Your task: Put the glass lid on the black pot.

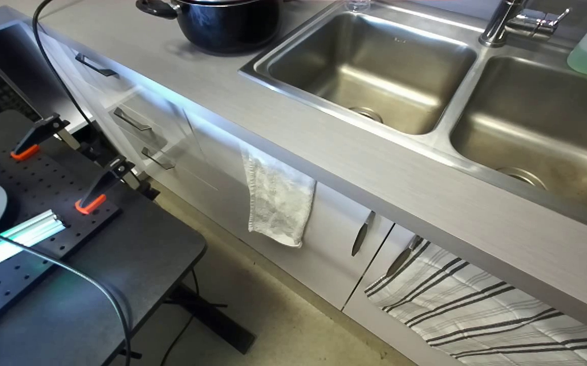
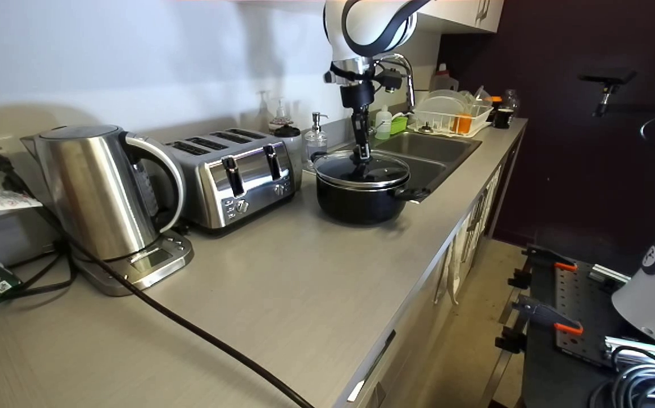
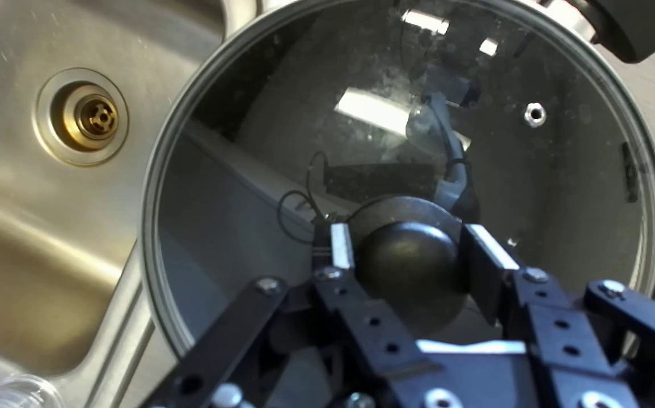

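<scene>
pot (image 1: 229,28) sits beside the sink (image 1: 457,104) in an exterior view. in an exterior view, the arm (image 2: 372,24) reaches straight down, gripper (image 2: 363,155) at the glass lid (image 2: 383,171) on the pot. in the wrist view, fingers (image 3: 341,247) flank the lid's knob (image 3: 409,258); pinching or not, i cannot tell.

Your white robot arm (image 2: 366,28) reaches down at centre, its pale grey-white base (image 2: 643,300) to the right; the black two-finger gripper (image 3: 409,241) points downward, silver-pinned fingers (image 3: 341,246) apart, their grip unclear.
</scene>
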